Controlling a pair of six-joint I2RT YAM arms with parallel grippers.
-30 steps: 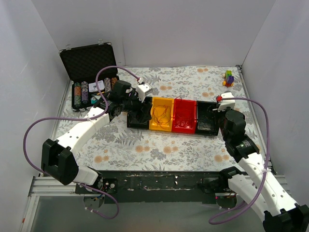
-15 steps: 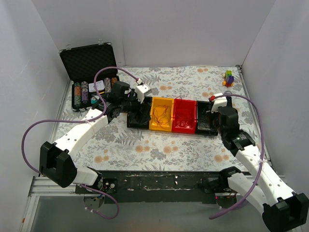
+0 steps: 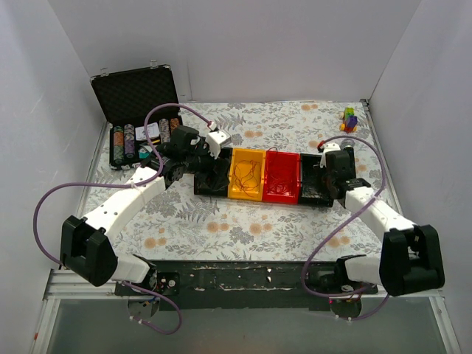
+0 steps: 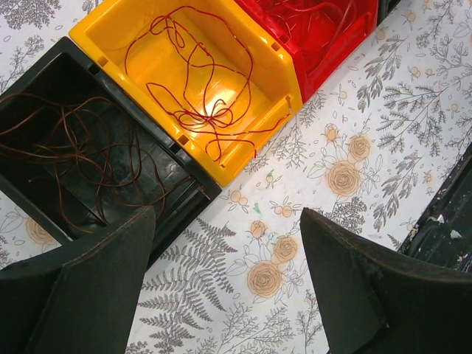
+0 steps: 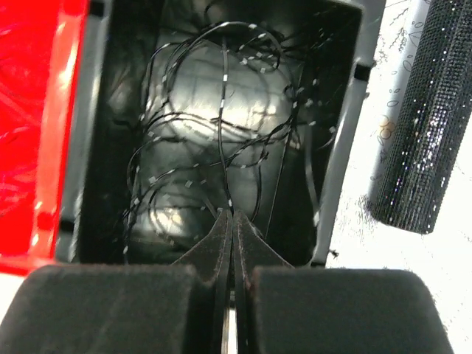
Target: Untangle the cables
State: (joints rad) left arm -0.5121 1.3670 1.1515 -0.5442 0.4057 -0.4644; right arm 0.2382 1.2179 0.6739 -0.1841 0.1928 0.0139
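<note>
Now: cables (image 4: 214, 116) lying in four bins, one gripper gaping, one pressing shut

At the far left a chip case (image 3: 136, 110) is standing open on the flowered table (image 3: 221, 221). The left gripper (image 4: 227, 215) is hanging with its fingers spread wide, holding nothing, just over the near edge of the left black bin (image 4: 193, 193), where dark strands are sprawling in loose loops. Touching it, the yellow bin (image 4: 269, 63) is holding red ones knotted near its middle, and the red bin (image 4: 335, 51) is holding more red. Rightmost, the right gripper (image 5: 230, 217) is pressing its fingers together over the right black bin (image 5: 343, 147). One dark strand is running up to the tips, perhaps pinched.
</note>
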